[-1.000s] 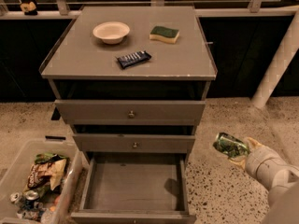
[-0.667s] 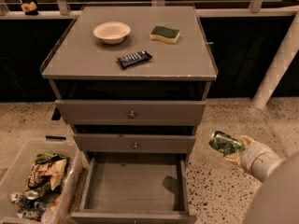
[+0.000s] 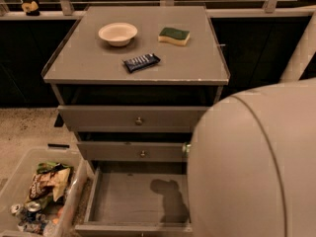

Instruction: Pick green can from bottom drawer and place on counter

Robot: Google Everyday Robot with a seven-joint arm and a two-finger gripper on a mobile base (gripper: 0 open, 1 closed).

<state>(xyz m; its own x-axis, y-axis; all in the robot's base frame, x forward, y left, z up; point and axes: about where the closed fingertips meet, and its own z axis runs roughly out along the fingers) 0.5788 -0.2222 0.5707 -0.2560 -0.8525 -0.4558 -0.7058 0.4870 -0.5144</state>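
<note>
My arm [image 3: 256,162] fills the lower right of the frame and hides the gripper, so I cannot tell its grip. A green sliver [image 3: 186,147] peeks out at the arm's left edge; it is the can. The bottom drawer [image 3: 138,196] stands open at lower centre, below the counter [image 3: 98,60].

Your arm [image 3: 256,167] fills the lower right: a smooth, rounded, pale grey-beige shell with one thin curved seam across it. Your hand is hidden behind it.

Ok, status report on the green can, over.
Gripper out of view, hidden behind arm. Green can just seen. Bottom drawer open. Arm blocks right side.
</note>
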